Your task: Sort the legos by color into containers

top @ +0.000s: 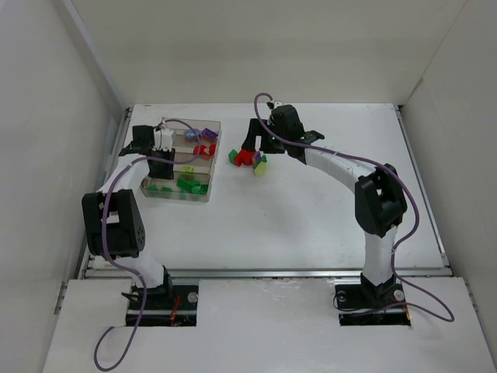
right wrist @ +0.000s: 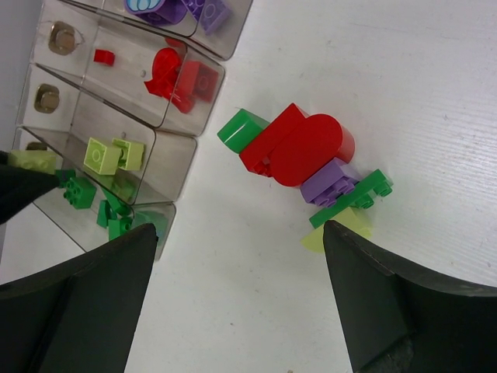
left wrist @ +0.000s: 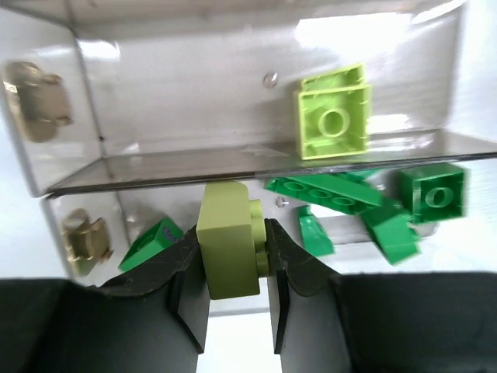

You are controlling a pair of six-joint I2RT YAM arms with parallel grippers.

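**Left gripper** (left wrist: pixel 233 260): clenched on a lime brick (left wrist: pixel 227 237). One finger presses each side, and the brick stands upright between them.

Just beyond the fingertips stands the clear tray (left wrist: pixel 233 159). One of its thin divider walls runs across behind the held brick.
- Past that wall, in the lime compartment (left wrist: pixel 178 85), a square lime piece (left wrist: pixel 332 123) lies to the right of the fingers.
- On the near side of the wall, the green compartment (left wrist: pixel 140 206) holds several green bricks (left wrist: pixel 365 206). Most lie to the right of the fingers and one lies just to their left.

The held brick hangs over the green compartment.

**Right gripper** (right wrist: pixel 239 233): released, jaws spread wide, nothing between them.

A loose pile lies on the table (right wrist: pixel 388 78) just ahead of the fingertips, nearer the right finger.
- A green block (right wrist: pixel 242 128) sits at the far left of the pile.
- Red blocks (right wrist: pixel 299 144) touch the green block.
- A purple block (right wrist: pixel 330 183) lies against the red ones, on the side toward the gripper.
- A thin green plate (right wrist: pixel 353 196) rests against the purple block.
- A pale yellow-green piece (right wrist: pixel 342 229) lies closest to the right fingertip.

The tray stands well off to the left of the left finger.
- Its red compartment (right wrist: pixel 124 70) holds red bricks (right wrist: pixel 178 74).
- The farthest compartment holds purple bricks (right wrist: pixel 186 9).
- The lime and green compartments lie nearer the left finger.
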